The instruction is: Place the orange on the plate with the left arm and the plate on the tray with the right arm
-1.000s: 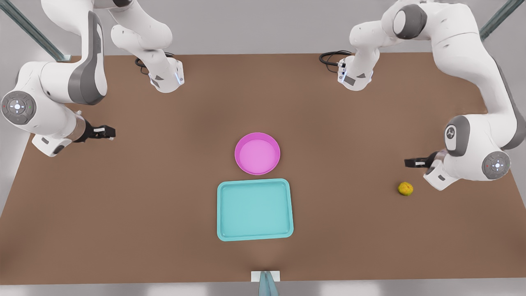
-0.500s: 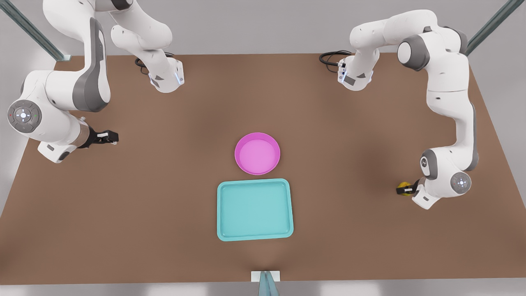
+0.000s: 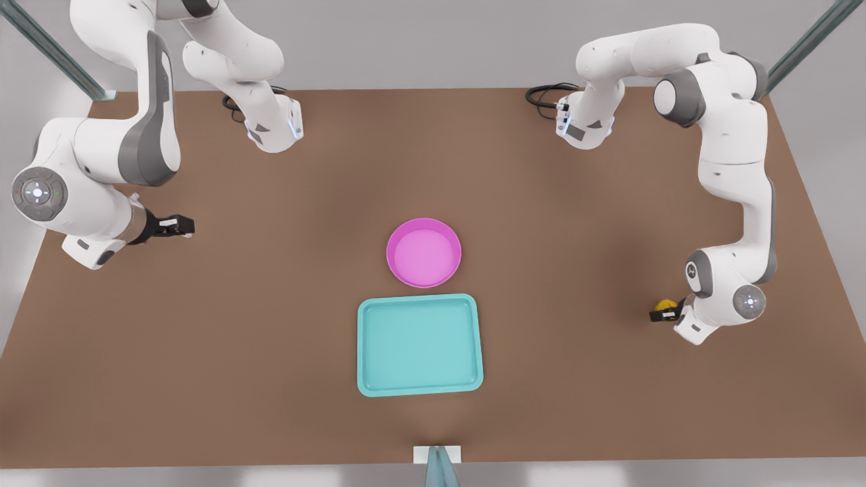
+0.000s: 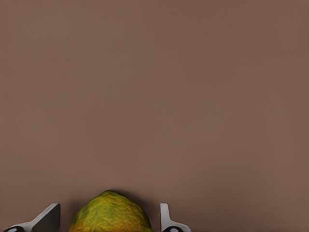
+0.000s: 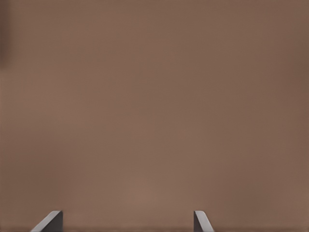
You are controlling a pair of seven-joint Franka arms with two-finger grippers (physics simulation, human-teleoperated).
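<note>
Orange between apparently unclosed left gripper fingers.

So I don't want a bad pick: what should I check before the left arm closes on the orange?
1. Orange between the left end effector fingers: ok, one finger on each side.
2. Fingers open, gap at each side: ok.
3. Fingers low enough on the fruit: cannot tell.
4. Plate bare to receive it: ok.
5. Tray free for the plate: ok.
6. Right end effector open, waiting over the table, away from the plate: ok.
</note>
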